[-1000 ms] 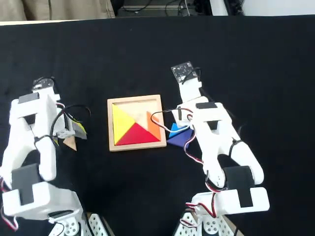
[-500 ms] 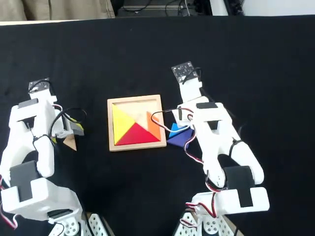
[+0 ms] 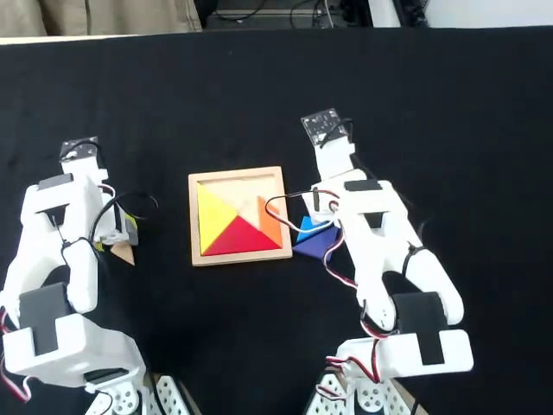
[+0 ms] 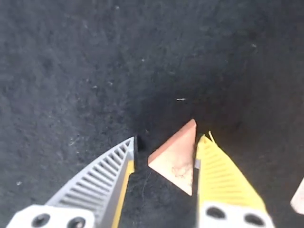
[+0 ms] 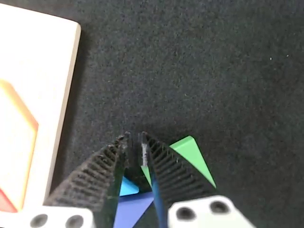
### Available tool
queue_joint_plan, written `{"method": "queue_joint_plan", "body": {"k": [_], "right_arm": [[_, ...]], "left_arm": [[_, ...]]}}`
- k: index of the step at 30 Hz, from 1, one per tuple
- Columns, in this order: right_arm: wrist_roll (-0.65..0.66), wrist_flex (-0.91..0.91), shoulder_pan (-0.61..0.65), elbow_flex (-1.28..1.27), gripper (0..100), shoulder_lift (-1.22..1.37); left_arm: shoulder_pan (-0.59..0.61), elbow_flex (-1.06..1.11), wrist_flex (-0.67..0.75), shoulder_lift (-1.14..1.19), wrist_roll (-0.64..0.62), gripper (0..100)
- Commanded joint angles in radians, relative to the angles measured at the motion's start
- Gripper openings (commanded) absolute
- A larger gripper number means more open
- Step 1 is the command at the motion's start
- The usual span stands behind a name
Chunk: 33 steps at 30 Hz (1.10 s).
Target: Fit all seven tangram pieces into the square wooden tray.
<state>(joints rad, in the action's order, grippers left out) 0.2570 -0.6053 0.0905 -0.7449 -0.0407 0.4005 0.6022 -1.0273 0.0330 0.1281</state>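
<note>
The square wooden tray (image 3: 195,256) lies mid-table with a yellow triangle (image 3: 213,213), a red triangle (image 3: 241,235) and an orange piece (image 3: 271,226) inside. A small tan triangle (image 4: 176,158) lies on the black cloth between the fingers of my open left gripper (image 4: 168,139); in the high view that triangle (image 3: 124,253) sits left of the tray, under the left gripper (image 3: 117,235). My right gripper (image 5: 134,137) is shut on nothing, just right of the tray, above a green triangle (image 5: 191,154), a light blue piece (image 5: 127,187) and a dark blue piece (image 5: 133,209).
The tray's edge (image 5: 61,109) and the orange piece (image 5: 19,142) show in the right wrist view. A pale piece (image 4: 299,197) peeks in at the edge of the left wrist view. Black cloth (image 3: 432,112) covers the table, with open room behind the tray.
The left arm's wrist has shifted a little, bringing its gripper closer over the tan triangle. The right arm and the tray pieces have not moved.
</note>
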Motion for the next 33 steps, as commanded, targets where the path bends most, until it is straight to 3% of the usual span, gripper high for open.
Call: {"method": "queue_joint_plan", "body": {"k": [1,11,23,33], "right_arm": [[0.009,0.015,-0.017,0.007,3.6,-0.044],[0.009,0.015,-0.017,0.007,3.6,-0.044],[0.009,0.017,-0.017,0.007,3.6,-0.044],[0.009,0.017,-0.017,0.007,3.6,-0.044]], "left_arm": [[-0.015,0.016,-0.002,-0.006,0.063,21],[-0.139,0.024,-0.043,-0.006,0.041,21],[-0.142,0.024,-0.044,-0.006,-0.021,21],[-0.14,0.053,-0.051,-0.014,-0.169,21]]}}
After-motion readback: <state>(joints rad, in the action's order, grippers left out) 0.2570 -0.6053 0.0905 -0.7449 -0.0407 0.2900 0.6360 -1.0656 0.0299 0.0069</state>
